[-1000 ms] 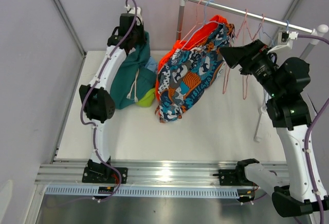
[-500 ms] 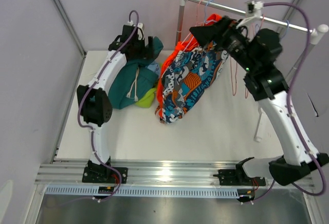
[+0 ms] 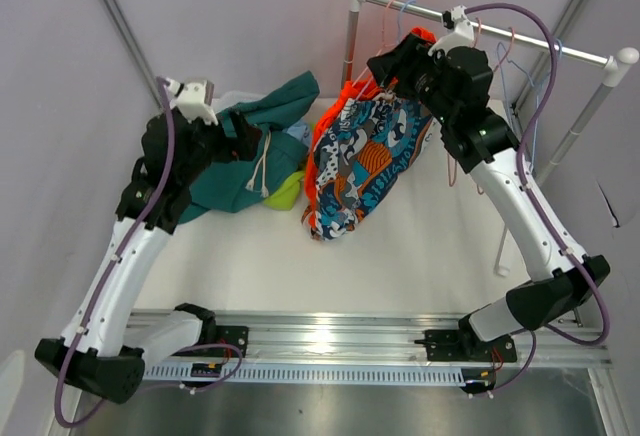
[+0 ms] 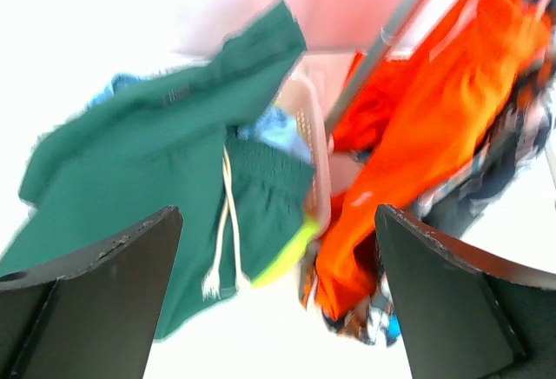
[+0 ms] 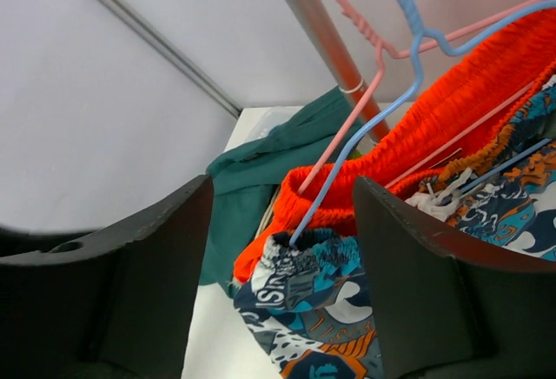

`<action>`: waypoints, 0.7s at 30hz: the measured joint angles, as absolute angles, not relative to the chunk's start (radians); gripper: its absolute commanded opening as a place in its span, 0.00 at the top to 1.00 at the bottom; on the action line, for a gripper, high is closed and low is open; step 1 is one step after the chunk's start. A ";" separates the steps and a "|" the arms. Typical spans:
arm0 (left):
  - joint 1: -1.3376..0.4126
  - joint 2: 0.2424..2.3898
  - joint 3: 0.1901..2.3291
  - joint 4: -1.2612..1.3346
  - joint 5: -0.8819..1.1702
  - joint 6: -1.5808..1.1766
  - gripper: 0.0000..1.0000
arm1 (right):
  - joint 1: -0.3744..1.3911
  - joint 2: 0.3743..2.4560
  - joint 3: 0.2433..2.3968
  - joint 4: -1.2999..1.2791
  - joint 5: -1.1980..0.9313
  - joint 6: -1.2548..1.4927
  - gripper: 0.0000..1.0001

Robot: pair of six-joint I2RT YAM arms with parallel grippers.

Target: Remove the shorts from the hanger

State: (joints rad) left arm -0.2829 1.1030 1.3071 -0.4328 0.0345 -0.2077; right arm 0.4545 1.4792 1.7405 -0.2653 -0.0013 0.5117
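Observation:
Dark teal shorts (image 3: 255, 161) (image 4: 156, 162) lie heaped at the back left, over lime green shorts (image 3: 285, 191) (image 4: 282, 253) and light blue shorts (image 3: 295, 128). My left gripper (image 3: 250, 136) (image 4: 278, 211) hovers just near of that heap, open and empty. Printed shorts (image 3: 365, 156) (image 5: 347, 309) hang from a blue hanger (image 5: 365, 149). Behind them, orange shorts (image 3: 350, 96) (image 5: 452, 109) hang on a pink hanger (image 5: 347, 136). My right gripper (image 3: 385, 64) (image 5: 282, 183) is open, its jaws straddling the printed waistband without touching it.
The metal rail (image 3: 480, 26) crosses the back right between a left post (image 3: 350, 36) and a slanted right post (image 3: 575, 116). Empty wire hangers (image 3: 505, 56) dangle from it. A pale basket rim (image 4: 311, 149) shows under the heap.
My left gripper opened, let go of the dark teal shorts and drew back to the near left. My right arm swung left along the rail to the hung shorts, its jaws narrowing.

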 measured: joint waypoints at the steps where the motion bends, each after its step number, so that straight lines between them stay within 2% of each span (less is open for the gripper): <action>1: -0.285 1.066 1.255 -0.416 0.039 -0.206 0.01 | 0.455 1.488 1.740 -0.260 0.008 0.511 0.34; 4: -0.295 1.036 1.149 -0.385 0.041 -0.199 0.01 | 0.455 1.516 1.740 -0.252 0.029 0.512 0.35; 9: -0.306 1.077 1.092 -0.376 0.059 -0.199 0.01 | 0.455 1.568 1.740 -0.250 0.049 0.521 0.39; 11: -0.306 1.073 1.090 -0.368 0.060 -0.200 0.01 | 0.455 1.585 1.740 -0.249 0.055 0.523 0.49; 12: -0.306 1.069 1.090 -0.361 0.060 -0.200 0.01 | 0.455 1.592 1.740 -0.249 0.057 0.524 0.61; 14: -0.306 1.060 1.090 -0.349 0.064 -0.200 0.01 | 0.455 1.602 1.740 -0.248 0.064 0.528 0.72; 15: -0.306 1.056 1.090 -0.344 0.065 -0.200 0.01 | 0.455 1.607 1.740 -0.244 0.064 0.533 0.83; 18: -0.306 1.049 1.090 -0.331 0.070 -0.200 0.01 | 0.459 1.612 1.740 -0.236 0.068 0.552 1.00; 21: -0.306 1.047 1.090 -0.323 0.078 -0.200 0.01 | 0.465 1.612 1.740 -0.246 0.076 0.561 1.00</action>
State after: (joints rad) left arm -0.3058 1.0473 1.0901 -0.3233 0.0776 -0.2005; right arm 0.4652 1.6119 1.7405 -0.2459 0.0761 0.5610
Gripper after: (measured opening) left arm 0.993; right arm 0.021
